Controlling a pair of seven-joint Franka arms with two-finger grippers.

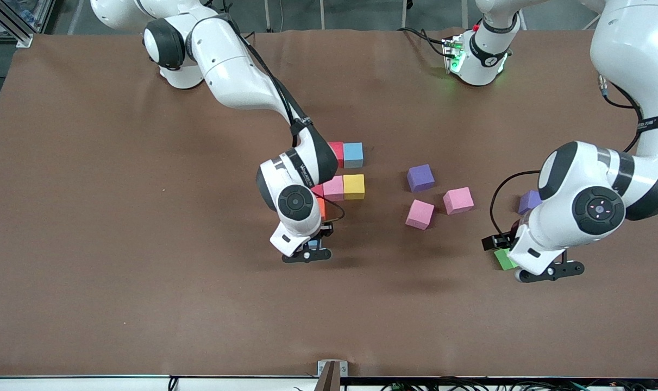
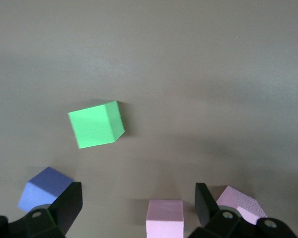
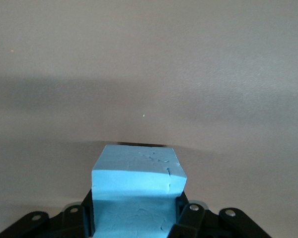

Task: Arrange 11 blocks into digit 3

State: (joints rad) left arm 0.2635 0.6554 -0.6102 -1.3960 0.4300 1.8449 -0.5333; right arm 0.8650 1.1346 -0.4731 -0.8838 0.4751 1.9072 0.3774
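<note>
Light blue matte foam cube [image 3: 137, 191] sits pinched in the right gripper [image 3: 137, 218], apparently just above bare brown table [image 1: 117, 244] at mid-frame. Lower right in the front view, the left gripper [image 2: 139, 208] hangs spread over a green foam cube [image 2: 96, 124].

A light blue cube [image 3: 136, 191] sits clamped between the right gripper's [image 1: 312, 245] fingers, above bare table. Six blocks form a tight cluster partly hidden under the right arm: a red one [image 1: 336, 151] touching another light blue one [image 1: 353, 155], and nearer the front camera a pink one [image 1: 333, 188] touching a yellow one [image 1: 353, 186], with slivers of red [image 1: 318, 190] and orange [image 1: 321, 208] beside them. Toward the left arm's end, apart from one another, lie a purple cube [image 1: 420, 177], two tilted pink cubes [image 1: 458, 200] [image 1: 419, 214], and another purple cube [image 1: 528, 201] partly covered by the left arm
</note>
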